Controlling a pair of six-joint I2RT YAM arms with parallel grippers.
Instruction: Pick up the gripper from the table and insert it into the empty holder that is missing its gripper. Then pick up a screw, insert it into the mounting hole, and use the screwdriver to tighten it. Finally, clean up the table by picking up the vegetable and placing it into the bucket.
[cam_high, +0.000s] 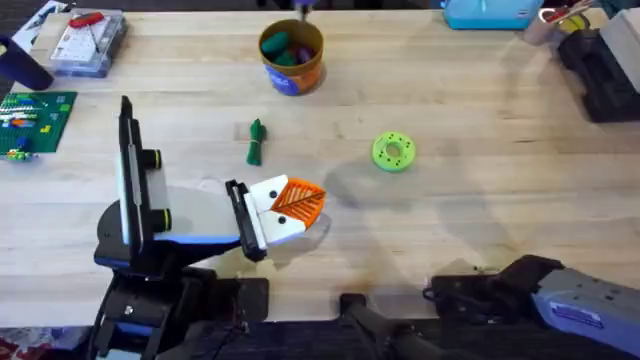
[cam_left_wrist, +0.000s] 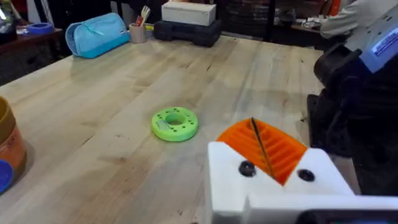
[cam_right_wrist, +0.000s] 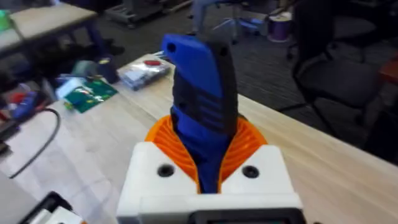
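Bench, mid-task: my left pincer (cam_high: 298, 203) hovers low over the wood, just short of the lime-green ring (cam_high: 393, 151) and to its left. Its orange ribbed pads are pressed together on nothing, with a thin dark seam between them in the left wrist view (cam_left_wrist: 264, 146).

My right pincer (cam_right_wrist: 208, 149) pinches the blue screwdriver (cam_right_wrist: 202, 106) upright between its pads. The tool's lower end is hidden behind the white fingers, and I cannot make out its bit.

The vegetable (cam_high: 256, 142) lies on the bench to the left of the ring, well apart from it. The bucket (cam_high: 291, 58) stands beyond the ring and to its left, with coloured toy pieces inside that are too small to name. From the left wrist, the bucket (cam_left_wrist: 7, 149) is cut off at the edge, and the ring (cam_left_wrist: 175, 123) lies flat between it and my pads.
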